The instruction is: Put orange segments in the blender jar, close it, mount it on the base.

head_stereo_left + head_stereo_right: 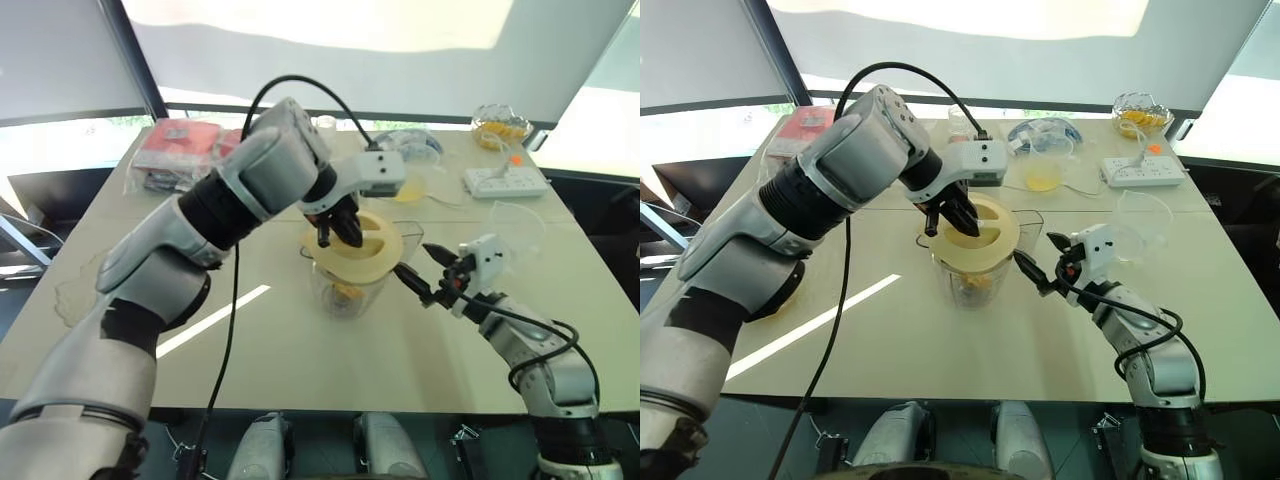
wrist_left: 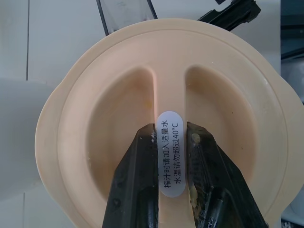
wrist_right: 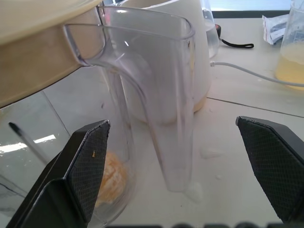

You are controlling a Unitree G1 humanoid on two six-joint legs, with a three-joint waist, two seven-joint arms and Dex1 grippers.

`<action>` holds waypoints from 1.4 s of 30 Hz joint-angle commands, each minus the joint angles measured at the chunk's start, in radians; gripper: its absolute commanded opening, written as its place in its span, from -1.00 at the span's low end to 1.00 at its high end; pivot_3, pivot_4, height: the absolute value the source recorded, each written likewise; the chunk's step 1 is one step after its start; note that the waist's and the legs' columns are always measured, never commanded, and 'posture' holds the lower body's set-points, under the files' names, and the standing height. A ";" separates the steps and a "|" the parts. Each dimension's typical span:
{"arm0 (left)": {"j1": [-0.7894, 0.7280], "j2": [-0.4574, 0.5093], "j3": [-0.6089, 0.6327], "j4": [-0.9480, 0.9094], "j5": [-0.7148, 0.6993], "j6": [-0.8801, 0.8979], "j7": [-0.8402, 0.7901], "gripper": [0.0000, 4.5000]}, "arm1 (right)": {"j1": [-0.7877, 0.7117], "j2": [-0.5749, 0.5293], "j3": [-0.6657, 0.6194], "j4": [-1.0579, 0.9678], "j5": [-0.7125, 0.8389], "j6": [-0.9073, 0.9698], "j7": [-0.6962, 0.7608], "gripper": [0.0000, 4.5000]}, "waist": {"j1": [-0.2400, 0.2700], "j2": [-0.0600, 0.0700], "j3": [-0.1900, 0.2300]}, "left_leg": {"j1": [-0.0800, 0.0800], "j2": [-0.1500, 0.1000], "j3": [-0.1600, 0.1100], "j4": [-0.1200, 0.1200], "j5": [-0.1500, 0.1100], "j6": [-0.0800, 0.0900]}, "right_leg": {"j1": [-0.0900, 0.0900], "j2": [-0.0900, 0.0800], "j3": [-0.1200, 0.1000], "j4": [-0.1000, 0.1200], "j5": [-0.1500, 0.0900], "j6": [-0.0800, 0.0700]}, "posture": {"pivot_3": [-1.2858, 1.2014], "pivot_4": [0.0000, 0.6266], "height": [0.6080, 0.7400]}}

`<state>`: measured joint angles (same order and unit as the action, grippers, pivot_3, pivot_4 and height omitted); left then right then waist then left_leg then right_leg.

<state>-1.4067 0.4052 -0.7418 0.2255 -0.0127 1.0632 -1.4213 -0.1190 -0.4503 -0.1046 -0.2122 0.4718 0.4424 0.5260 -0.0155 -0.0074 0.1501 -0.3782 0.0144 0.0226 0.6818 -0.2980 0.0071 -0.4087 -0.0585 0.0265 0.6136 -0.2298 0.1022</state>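
Left wrist view: left gripper (image 2: 170, 130) pinches the centre ridge of the cream lid (image 2: 95, 118), one black finger on each side of the white sticker
Lid position: over the mouth of the blender jar (image 1: 970, 283), tilted; can't tell if it is seated
Jar location: upright on the table (image 1: 280, 350), about mid-table, in front of the robot
Orange segments (image 3: 111, 175): in the bottom of the jar
Right gripper (image 1: 415, 262): fingers spread wide, holding nothing, just beside the jar handle (image 3: 166, 109), aimed at it
Blender base (image 3: 199, 61): white, on the table just behind the jar
Surface: pale beige tabletop with a seam across it; bright pale stripe (image 1: 215, 318) on the robot's left side
Far edge, left: red packet (image 1: 175, 145) in clear wrap
Far edge, right: white power strip (image 1: 505, 182), clear bowl of orange pieces (image 1: 500, 125) behind it
Mid-back: clear cup with yellow liquid (image 1: 1043, 178)
Right side: empty clear plastic bowl (image 1: 515, 225), near the right arm
Room: window wall behind the table, light roller blinds (image 1: 350, 60) drawn down, daylight under them
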 commanded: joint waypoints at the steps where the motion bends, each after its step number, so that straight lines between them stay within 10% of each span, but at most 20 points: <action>1: 0.056 0.006 -0.053 -0.013 0.000 0.011 0.010 -0.89 | -0.048 0.025 0.021 0.033 -0.022 -0.040 0.019 1.00 | -0.001 0.000 0.000 | 0.000 0.000 0.000 0.000 0.000 0.000 | 0.000 0.000 0.000 0.000 0.000 0.000 | 0.03 -0.52 1.00; 9: 0.104 0.036 -0.063 -0.068 0.004 0.017 0.017 -0.89 | -0.020 0.045 0.025 -0.022 -0.043 -0.032 -0.002 -0.56 | 0.001 0.000 0.000 | 0.000 0.000 0.000 -0.001 0.000 0.000 | 0.000 0.000 0.000 0.000 0.000 0.000 | 0.03 -0.52 1.00; 42: 0.328 -0.072 0.085 -0.104 0.020 0.383 0.517 -0.89 | 0.105 0.069 0.005 -0.385 -0.019 0.153 -0.151 -0.58 | 0.028 0.001 -0.005 | 0.004 -0.005 -0.003 -0.002 -0.005 0.006 | 0.006 -0.014 -0.003 -0.009 -0.008 0.005 | 0.03 -0.52 1.00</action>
<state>-1.1915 0.3160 -0.5624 -0.0778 -0.0741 1.3482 -1.0886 -0.0021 -0.3925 -0.1217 -0.4380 0.3872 0.6302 0.3297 0.0123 -0.0065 0.1456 -0.3749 0.0091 0.0194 0.6791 -0.3030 0.0123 -0.4012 -0.0734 0.0229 0.6012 -0.2376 0.1073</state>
